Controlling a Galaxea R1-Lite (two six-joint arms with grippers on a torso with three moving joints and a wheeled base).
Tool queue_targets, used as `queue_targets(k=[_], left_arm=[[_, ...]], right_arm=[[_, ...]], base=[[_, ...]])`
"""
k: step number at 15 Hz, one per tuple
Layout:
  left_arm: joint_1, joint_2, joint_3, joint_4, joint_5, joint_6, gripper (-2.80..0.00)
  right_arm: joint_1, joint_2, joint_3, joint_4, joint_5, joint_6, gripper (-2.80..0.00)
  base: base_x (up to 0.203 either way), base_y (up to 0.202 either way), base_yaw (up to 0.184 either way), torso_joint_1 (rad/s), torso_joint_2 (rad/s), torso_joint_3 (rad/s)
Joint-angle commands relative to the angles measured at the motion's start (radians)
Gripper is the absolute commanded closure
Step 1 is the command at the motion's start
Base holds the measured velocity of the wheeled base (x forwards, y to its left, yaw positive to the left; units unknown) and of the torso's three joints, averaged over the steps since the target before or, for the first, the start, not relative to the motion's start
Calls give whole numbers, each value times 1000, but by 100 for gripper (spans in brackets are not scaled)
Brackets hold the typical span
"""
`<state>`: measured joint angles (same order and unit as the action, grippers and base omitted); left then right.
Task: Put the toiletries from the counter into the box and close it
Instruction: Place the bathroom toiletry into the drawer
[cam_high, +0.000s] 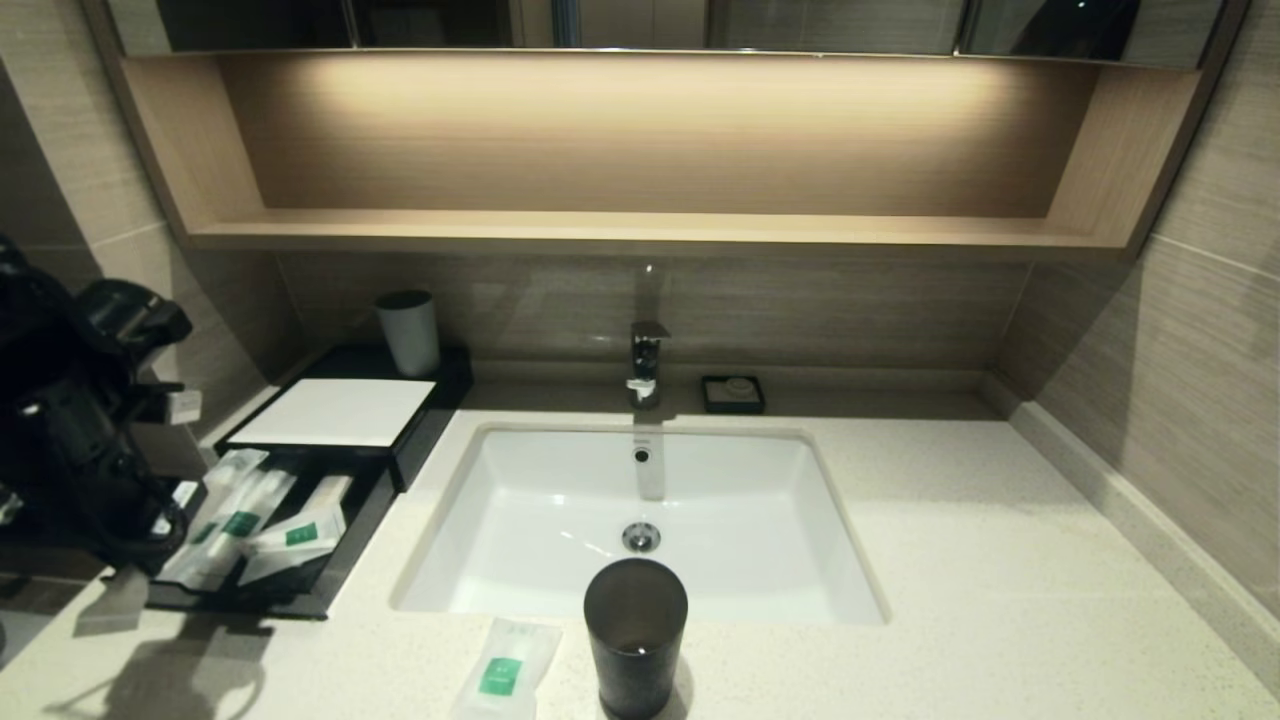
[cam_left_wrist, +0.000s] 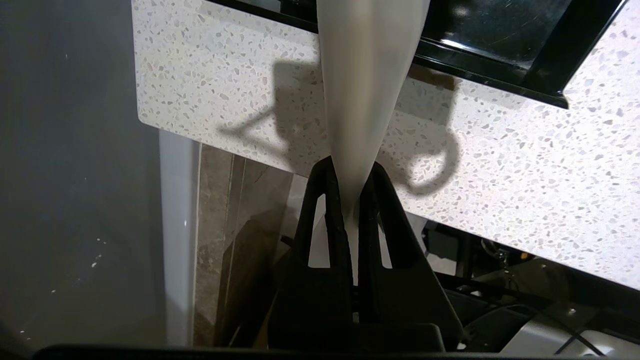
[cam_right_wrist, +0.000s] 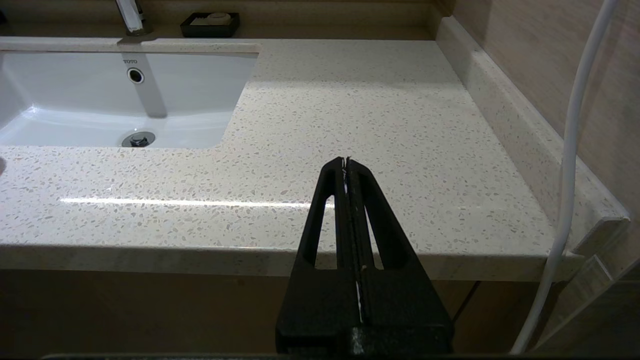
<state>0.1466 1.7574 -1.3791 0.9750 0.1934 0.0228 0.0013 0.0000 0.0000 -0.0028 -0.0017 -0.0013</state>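
Note:
The black box (cam_high: 340, 410) with its white top panel stands at the counter's (cam_high: 950, 560) left. Its drawer (cam_high: 362, 540) is pulled out and holds several wrapped toiletries. My left arm (cam_high: 80, 420) hangs beside it. The left gripper (cam_left_wrist: 351, 167) is shut on the narrow end of a long pale toothbrush packet (cam_left_wrist: 365, 90). It holds the packet above the counter's front left corner, pointing towards the drawer's black rim (cam_left_wrist: 500, 75). A small white sachet (cam_high: 505, 668) with a green label lies at the front edge. My right gripper (cam_right_wrist: 346, 161) is shut and empty, off the front right edge.
A dark tumbler (cam_high: 635, 635) stands right next to the sachet, in front of the white sink (cam_high: 560, 520). A tap (cam_high: 648, 362) and a black soap dish (cam_high: 733, 393) sit behind the basin. A white cup (cam_high: 408, 332) stands on the back of the box. A shelf overhangs the back wall.

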Motion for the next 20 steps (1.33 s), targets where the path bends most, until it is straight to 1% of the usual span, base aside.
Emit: queue_targets(k=[1, 4, 9, 12, 18, 20], left_arm=[[2, 42, -9, 1, 2, 29, 0], [2, 79, -30, -7, 3, 60, 0], [2, 127, -49, -9, 4, 63, 0], [5, 161, -66, -11, 6, 91, 0], [16, 240, -171, -10, 5, 104, 0], [16, 261, -190, -10, 4, 105, 0]], right_arm=[[0, 0, 0, 0, 0, 0, 0], [0, 0, 2, 0, 0, 0, 0], [0, 0, 2, 0, 0, 0, 0], [0, 0, 0, 0, 0, 0, 0], [0, 0, 2, 0, 0, 0, 0], [0, 0, 2, 0, 0, 0, 0]], base=[[0, 0, 0, 0, 0, 0], [0, 0, 0, 0, 0, 0], [0, 0, 0, 0, 0, 0], [0, 0, 0, 0, 0, 0], [0, 0, 0, 0, 0, 0], [0, 0, 0, 0, 0, 0]])
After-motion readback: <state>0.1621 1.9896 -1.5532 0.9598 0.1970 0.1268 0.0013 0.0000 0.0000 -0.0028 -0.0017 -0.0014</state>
